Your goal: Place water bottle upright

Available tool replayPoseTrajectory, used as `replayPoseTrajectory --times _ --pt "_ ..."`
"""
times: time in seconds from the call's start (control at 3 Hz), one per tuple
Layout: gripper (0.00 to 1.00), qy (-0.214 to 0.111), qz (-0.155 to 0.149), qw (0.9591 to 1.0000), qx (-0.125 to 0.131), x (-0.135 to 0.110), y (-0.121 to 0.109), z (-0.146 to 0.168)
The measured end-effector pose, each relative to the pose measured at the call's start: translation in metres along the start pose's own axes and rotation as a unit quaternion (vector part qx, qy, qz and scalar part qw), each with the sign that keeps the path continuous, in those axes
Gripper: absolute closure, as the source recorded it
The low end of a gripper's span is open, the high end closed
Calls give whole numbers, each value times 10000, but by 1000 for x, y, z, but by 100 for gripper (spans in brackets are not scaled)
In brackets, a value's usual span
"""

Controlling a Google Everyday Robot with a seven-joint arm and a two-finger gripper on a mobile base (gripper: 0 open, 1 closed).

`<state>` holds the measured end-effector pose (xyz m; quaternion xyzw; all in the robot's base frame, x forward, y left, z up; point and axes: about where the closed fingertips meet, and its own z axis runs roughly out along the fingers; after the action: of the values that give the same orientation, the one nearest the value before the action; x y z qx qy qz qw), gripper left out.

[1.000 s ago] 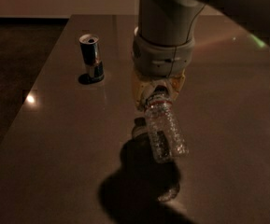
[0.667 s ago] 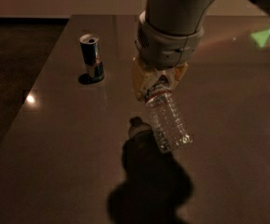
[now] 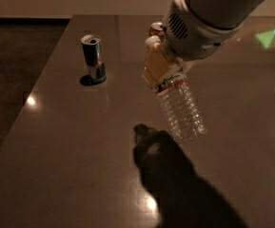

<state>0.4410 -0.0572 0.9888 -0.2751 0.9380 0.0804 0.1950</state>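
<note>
The end effector [image 3: 162,74] pinches the water bottle [image 3: 182,109] near its top, around the label. The bottle hangs in the air over the counter [image 3: 56,151] and does not touch it. It leans, with its top up high and its bottom lower down. Its dark shadow lies on the counter below.

I think the bottle is light. It is clear and looks empty or almost empty, but I cannot tell for sure. The thin ribbed plastic will likely bend if squeezed hard. It is smooth too, so it could slip or swing. The part near the neck is stiffer, so that is a good place to hold it. A light, tall bottle tips over easily, so its bottom should sit flat before it is let go.

A blue-silver can [image 3: 93,58] stands upright on the counter, well apart from the bottle. Another can [image 3: 156,28] peeks out behind the arm, and most of it is hidden. The bottle's cap is hard to make out. One finger is hidden behind the bottle. The arm is cut off at the top edge.
</note>
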Motion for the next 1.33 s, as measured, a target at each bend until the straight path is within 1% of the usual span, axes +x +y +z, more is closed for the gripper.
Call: replayPoseTrajectory --times 0.33,0.67,1.0,1.33 --pt "100 -536 -155 9983 -177 0 -3 -9" --pt "100 -957 -331 9940 -409 -1 -3 -12" --pt "100 -1213 -440 9898 -611 -1 -2 -13" --pt "100 -1486 -597 9829 -911 1 1 -8"
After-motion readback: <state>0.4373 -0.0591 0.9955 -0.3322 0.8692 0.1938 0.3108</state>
